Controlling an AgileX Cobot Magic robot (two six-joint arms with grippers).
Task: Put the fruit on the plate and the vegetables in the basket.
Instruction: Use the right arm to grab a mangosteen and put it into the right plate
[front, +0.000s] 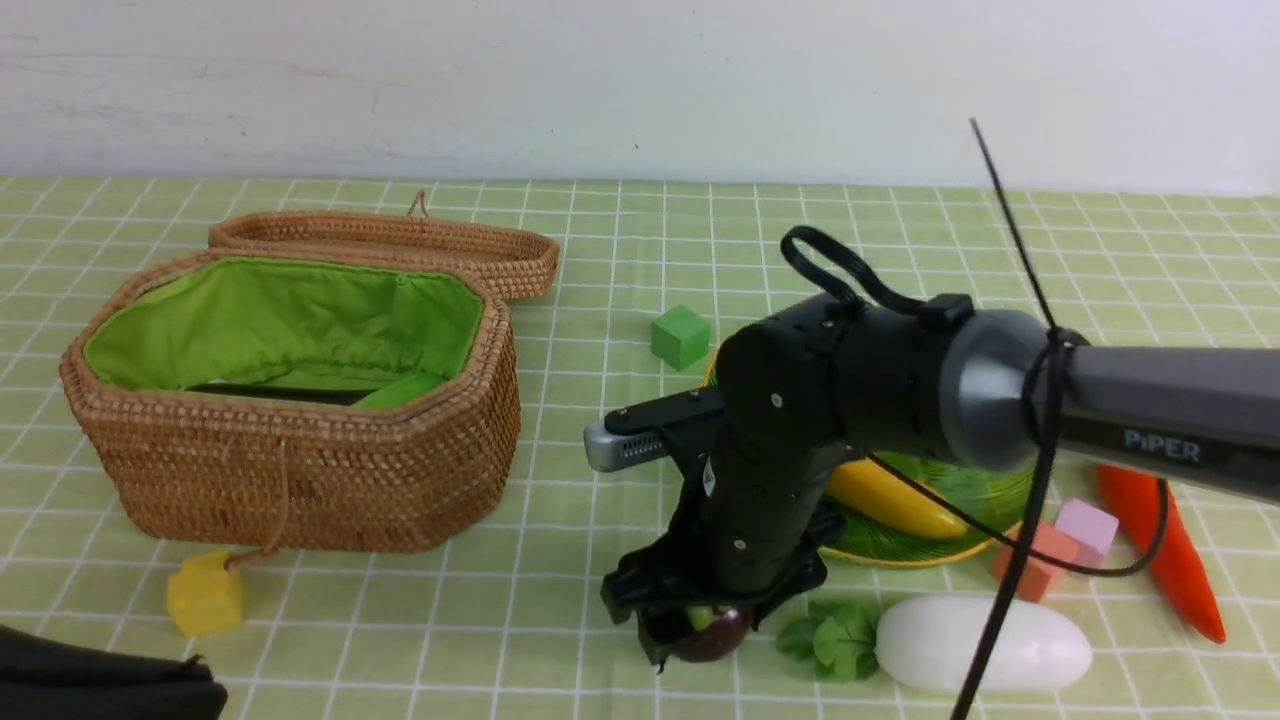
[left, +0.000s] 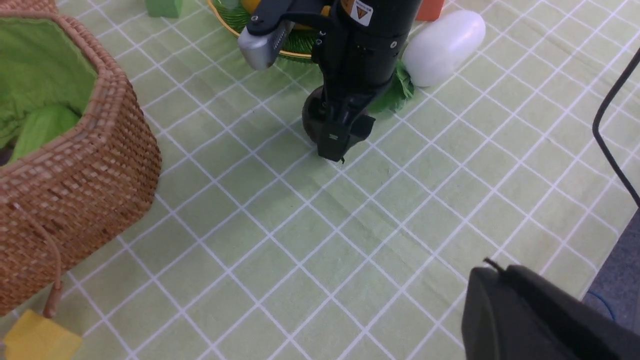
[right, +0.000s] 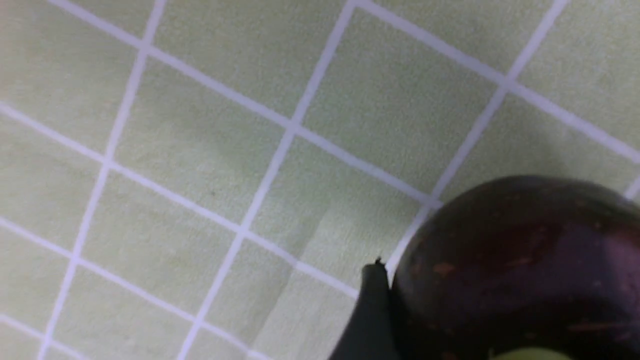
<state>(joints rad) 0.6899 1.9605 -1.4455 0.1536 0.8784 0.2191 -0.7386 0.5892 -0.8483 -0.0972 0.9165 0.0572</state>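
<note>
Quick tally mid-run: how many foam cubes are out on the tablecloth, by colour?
Green cube: 1
Yellow cube: 1
Orange cube: 1
Pink cube: 1
Total: 4

The brand name "PiPER" stands in pale letters on the grey forearm of the right arm (front: 1160, 445), at the right edge of the front view. At the top centre of the left wrist view, a small yellow warning sticker (left: 361, 8) with a triangle sign sits on the right arm's black wrist. Its print is too small to read.
</note>
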